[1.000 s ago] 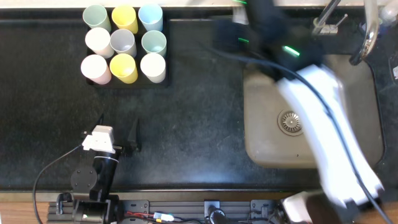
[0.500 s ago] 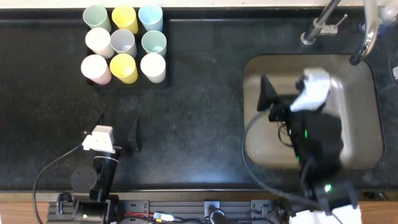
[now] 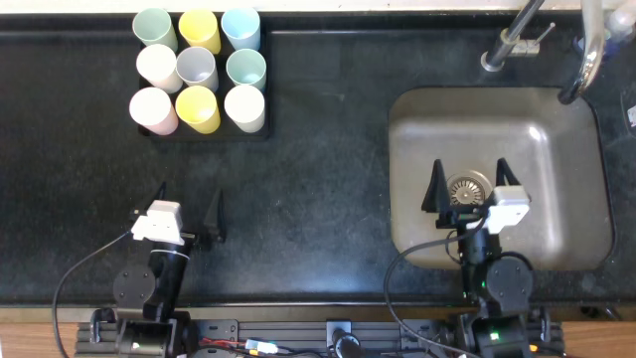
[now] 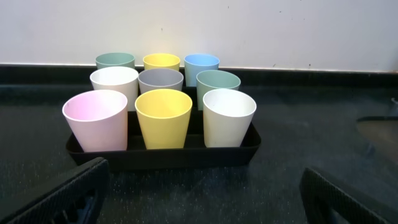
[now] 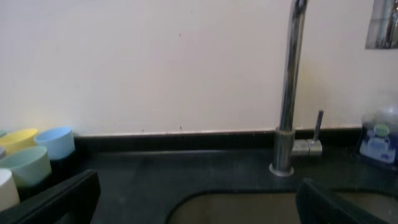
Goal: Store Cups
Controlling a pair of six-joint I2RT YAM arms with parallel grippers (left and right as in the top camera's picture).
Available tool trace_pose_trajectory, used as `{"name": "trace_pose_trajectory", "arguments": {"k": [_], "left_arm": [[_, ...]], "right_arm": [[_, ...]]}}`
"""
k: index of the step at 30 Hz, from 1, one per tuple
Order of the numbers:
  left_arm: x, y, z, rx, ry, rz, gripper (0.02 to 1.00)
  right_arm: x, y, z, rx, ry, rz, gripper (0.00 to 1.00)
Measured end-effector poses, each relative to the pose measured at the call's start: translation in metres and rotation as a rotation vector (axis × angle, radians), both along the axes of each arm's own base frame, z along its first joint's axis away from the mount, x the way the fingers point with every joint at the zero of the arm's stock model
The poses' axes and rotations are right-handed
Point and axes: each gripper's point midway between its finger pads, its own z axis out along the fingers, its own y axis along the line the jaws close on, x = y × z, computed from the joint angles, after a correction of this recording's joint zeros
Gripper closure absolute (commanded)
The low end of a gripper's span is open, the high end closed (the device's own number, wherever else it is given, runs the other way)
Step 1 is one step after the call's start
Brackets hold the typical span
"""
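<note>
Nine cups [image 3: 199, 68] are stood upright, three by three, in a tray [image 4: 163, 160] at the far left corner of the counter [image 3: 318, 179], so the storing is judged done. The left gripper [image 3: 191, 197] is parked near the front edge, facing the tray, jaws wide and empty. The right gripper [image 3: 468, 177] is held over the front of the sink [image 3: 556, 119], jaws likewise wide and empty, still moving. Since a second ago the right arm has been drawn back from the far edge by the faucet [image 5: 291, 87]. The cups, tray and left gripper are unchanged.
</note>
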Motion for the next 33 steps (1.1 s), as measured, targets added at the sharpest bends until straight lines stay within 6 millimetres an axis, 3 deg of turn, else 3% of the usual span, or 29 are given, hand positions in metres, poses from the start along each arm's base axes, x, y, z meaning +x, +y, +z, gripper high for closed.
{"name": "trace_pose_trajectory", "arguments": {"k": [4, 8, 11, 33], "left_arm": [[0.0, 0.0, 0.0, 0.0, 0.0, 0.0, 0.018], [0.0, 0.0, 0.0, 0.0, 0.0, 0.0, 0.018], [0.0, 0.0, 0.0, 0.0, 0.0, 0.0, 0.018], [0.0, 0.0, 0.0, 0.0, 0.0, 0.0, 0.018]], "right_arm": [[-0.006, 0.0, -0.015, -0.027, -0.029, 0.004, 0.003], [-0.01, -0.002, -0.042, -0.051, 0.045, -0.005, 0.003], [-0.012, -0.003, -0.049, -0.058, 0.07, -0.006, 0.005], [-0.012, -0.003, -0.05, -0.062, 0.076, -0.006, 0.003]]}}
